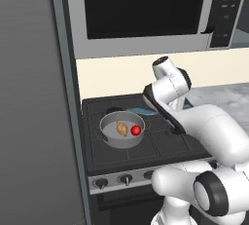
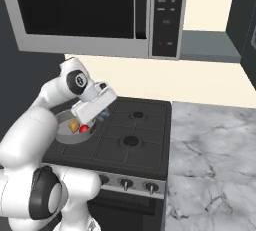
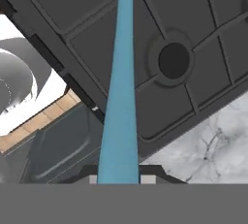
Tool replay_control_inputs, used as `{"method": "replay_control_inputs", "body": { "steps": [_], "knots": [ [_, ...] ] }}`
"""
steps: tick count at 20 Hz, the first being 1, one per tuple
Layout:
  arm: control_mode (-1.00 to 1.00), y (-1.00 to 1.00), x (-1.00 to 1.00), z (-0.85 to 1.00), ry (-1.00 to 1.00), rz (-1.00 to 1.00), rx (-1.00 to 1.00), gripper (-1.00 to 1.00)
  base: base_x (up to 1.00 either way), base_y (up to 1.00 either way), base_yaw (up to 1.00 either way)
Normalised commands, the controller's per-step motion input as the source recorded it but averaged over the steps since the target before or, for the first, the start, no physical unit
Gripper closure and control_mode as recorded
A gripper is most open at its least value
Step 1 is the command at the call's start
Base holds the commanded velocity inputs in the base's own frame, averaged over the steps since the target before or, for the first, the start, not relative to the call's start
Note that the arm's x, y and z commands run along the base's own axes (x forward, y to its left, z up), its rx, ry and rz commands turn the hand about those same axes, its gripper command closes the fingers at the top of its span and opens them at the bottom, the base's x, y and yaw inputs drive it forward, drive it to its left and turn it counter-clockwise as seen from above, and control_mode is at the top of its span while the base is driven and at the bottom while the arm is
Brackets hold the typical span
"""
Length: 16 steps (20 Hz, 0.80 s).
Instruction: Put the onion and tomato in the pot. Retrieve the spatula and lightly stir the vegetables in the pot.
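A kitchen, probably domestic: stove (image 2: 131, 140), microwave (image 2: 100, 12) above, marble counter (image 2: 210, 165) beside.

Flat, even rendered light, soft focus.
Faint shadow inside the pot (image 1: 121, 130); the frames look slightly blurred, with no glare.

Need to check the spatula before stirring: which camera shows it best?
Hand view: the teal spatula runs straight up from the shut gripper. In the left base view only a blue sliver shows behind the arm; right base view hardly shows it.

black stove (image 2: 131, 125) centre frame, microwave (image 2: 90, 12) across the top, cream wall (image 2: 165, 80) behind, marble counter (image 2: 215, 160) lower right
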Motion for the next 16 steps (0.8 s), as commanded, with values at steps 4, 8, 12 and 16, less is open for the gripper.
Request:
{"method": "replay_control_inputs", "body": {
  "steps": [4,8,12,16],
  "knots": [
    [-1.0,0.06,0.13,0.03,-0.02,0.11,-0.19,1.0,0.0,0.0,0.0],
    [-1.0,0.04,0.06,-0.22,-0.01,0.04,-0.12,1.0,0.0,0.0,0.0],
    [-1.0,0.12,0.3,-0.01,0.0,0.1,-0.14,1.0,0.0,0.0,0.0],
    [-1.0,0.03,0.2,0.0,0.04,0.07,-0.15,1.0,0.0,0.0,0.0]
  ]
}}
